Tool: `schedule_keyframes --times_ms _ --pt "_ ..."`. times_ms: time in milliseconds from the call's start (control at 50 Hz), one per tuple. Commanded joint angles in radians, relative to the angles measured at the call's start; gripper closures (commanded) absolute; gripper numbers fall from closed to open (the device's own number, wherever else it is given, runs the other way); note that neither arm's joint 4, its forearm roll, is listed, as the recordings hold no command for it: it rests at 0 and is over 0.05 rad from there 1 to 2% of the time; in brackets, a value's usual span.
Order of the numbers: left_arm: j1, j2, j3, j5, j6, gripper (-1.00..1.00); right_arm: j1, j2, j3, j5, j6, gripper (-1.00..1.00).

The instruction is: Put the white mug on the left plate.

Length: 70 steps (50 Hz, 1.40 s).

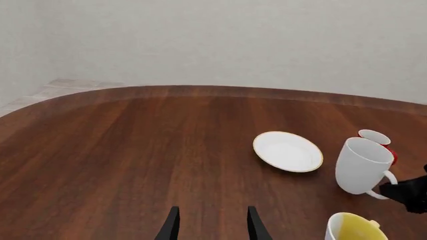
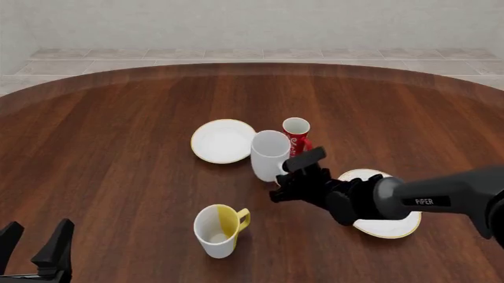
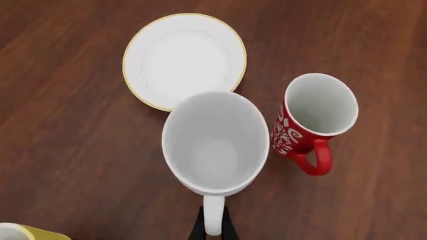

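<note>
Two grippers are in view, and only the right gripper (image 3: 212, 227) is engaged: its dark fingers (image 3: 227, 229) pinch the loop handle of the white mug (image 3: 215, 145), one on each side of it, as the right wrist view shows from directly above the open mouth. The mug extends straight ahead of the fingertips, tilted a little in the left wrist view (image 1: 361, 166). Just beyond the mug, farther out from those fingers, lies the left plate (image 3: 183, 57), a small white plate with a thin pale-yellow rim; the mug's rim overlaps the plate's near edge in that overhead view, while in the front view the mug (image 2: 270, 154) sits just beside the plate (image 2: 223, 141); whether the two touch cannot be told. Beside the white mug stands a red mug with a white pattern (image 3: 313, 117), near it but apart. A larger white plate (image 2: 386, 224) lies partly under the right arm (image 2: 425, 200). A white-and-yellow mug (image 2: 218, 229) stands well short of the right fingertips. The left gripper (image 1: 212, 225) hovers over bare wooden table (image 1: 133, 150) with its fingers (image 1: 171, 225) spread apart and nothing between them, well apart from all the crockery.
</note>
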Motion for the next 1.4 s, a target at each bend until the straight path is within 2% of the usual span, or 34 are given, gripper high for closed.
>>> schedule_keyframes --times_ms 20,60,120,200,280,400,520,720,880,1080,1240,1340,1400 --pt "0.000 0.004 0.000 -0.003 0.002 -1.00 -0.005 -0.052 0.014 -0.007 -0.045 1.00" --pt "0.000 0.005 0.000 -0.002 0.003 -1.00 0.002 -0.065 0.012 -0.001 -0.038 1.00" --pt "-0.001 0.005 0.000 -0.002 0.003 -1.00 -0.001 -0.093 0.007 0.015 -0.061 1.00" --pt "-0.002 0.004 0.000 -0.001 0.002 -1.00 0.003 -0.108 -0.007 0.042 -0.042 1.00" --pt "-0.003 0.003 0.000 0.000 0.004 -1.00 0.009 -0.157 0.008 0.041 -0.051 1.00" --pt "-0.003 -0.004 0.000 0.006 0.006 -1.00 0.058 -0.198 -0.002 0.068 -0.017 1.00" --pt "-0.001 -0.004 0.000 0.006 0.005 -1.00 0.061 -0.224 -0.018 0.110 -0.036 1.00" --pt "-0.002 0.003 0.000 -0.008 0.009 -1.00 0.073 -0.230 -0.122 0.241 -0.030 1.00" --pt "-0.002 -0.002 0.000 -0.004 0.012 -1.00 0.070 -0.248 -0.172 0.290 -0.034 1.00" --pt "-0.002 -0.006 0.000 -0.001 0.013 -1.00 0.093 -0.212 -0.297 0.406 -0.041 1.00" --pt "0.001 -0.006 0.000 -0.001 0.015 -1.00 0.109 -0.171 -0.382 0.453 -0.045 1.00" --pt "0.002 -0.005 0.000 0.002 0.013 -1.00 0.112 -0.148 -0.425 0.480 -0.037 1.00" --pt "0.005 -0.005 0.000 0.006 0.015 -1.00 0.113 -0.118 -0.479 0.513 -0.006 1.00"
